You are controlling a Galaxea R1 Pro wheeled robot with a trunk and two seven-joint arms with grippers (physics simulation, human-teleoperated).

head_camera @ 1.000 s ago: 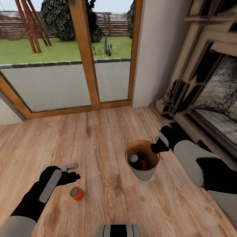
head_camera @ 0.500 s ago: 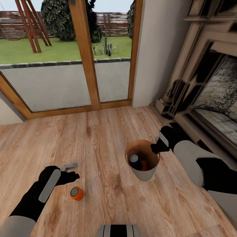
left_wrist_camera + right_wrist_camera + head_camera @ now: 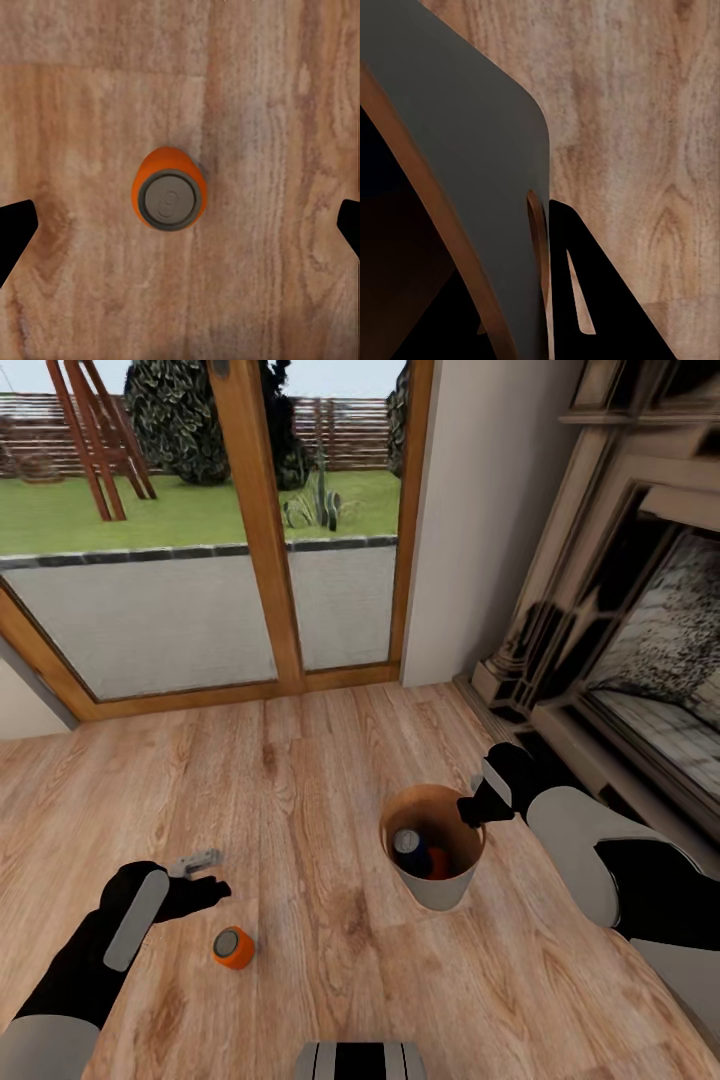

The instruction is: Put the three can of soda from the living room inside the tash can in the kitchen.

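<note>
Upright, an orange can [image 3: 232, 947] stands on light wood floor [image 3: 320, 760].

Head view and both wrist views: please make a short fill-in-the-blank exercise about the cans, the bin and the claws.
1. The orange can stands upright on the wooden ____.
2. The right claw grips the rim of the ____.
3. Inside the bin, a ____ can lies beside another orange one.
4. The left claw is ____ above the floor.

Missing words: floor; bin; blue; open
</note>
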